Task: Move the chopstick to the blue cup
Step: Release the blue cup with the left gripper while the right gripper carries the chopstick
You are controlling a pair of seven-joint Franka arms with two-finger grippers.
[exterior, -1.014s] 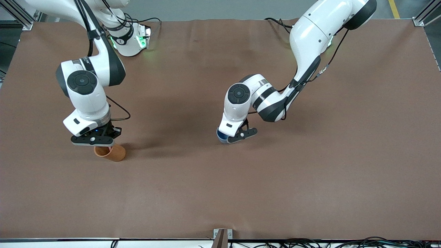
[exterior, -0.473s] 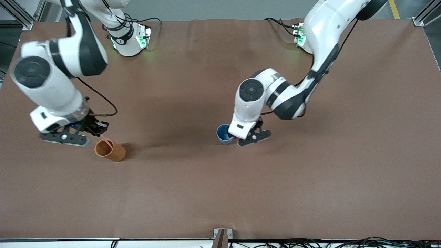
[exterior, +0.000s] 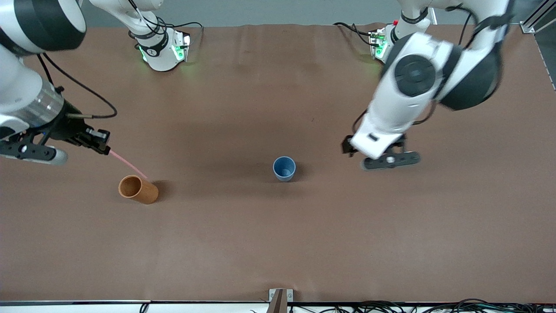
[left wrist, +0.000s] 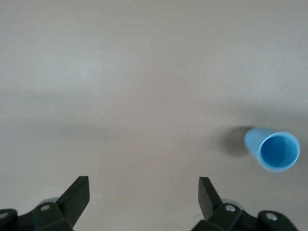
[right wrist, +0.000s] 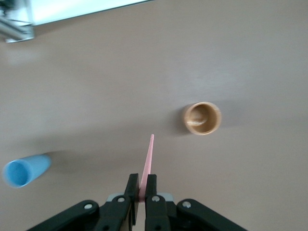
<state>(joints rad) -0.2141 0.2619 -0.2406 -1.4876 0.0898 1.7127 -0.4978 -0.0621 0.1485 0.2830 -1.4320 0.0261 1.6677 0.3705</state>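
Observation:
My right gripper (exterior: 103,147) is shut on the top end of the pale-pink chopstick (exterior: 127,164) and holds it in the air, slanting down toward the orange-brown cup (exterior: 138,189). In the right wrist view the chopstick (right wrist: 147,159) sticks out from the shut gripper (right wrist: 142,186), its tip clear of the orange-brown cup (right wrist: 202,118). The blue cup (exterior: 284,168) stands upright and empty mid-table. My left gripper (exterior: 388,160) is open and empty, up over the table toward the left arm's end from the blue cup. The left wrist view shows that gripper (left wrist: 143,192) wide open and the blue cup (left wrist: 274,150) off to one side.
The brown table cover (exterior: 278,243) carries only the two cups. The blue cup also shows in the right wrist view (right wrist: 24,172). The arm bases (exterior: 163,52) stand at the table edge farthest from the front camera.
My right gripper has risen and drawn the chopstick up out of the orange-brown cup. My left gripper has left the blue cup and moved up and toward the left arm's end.

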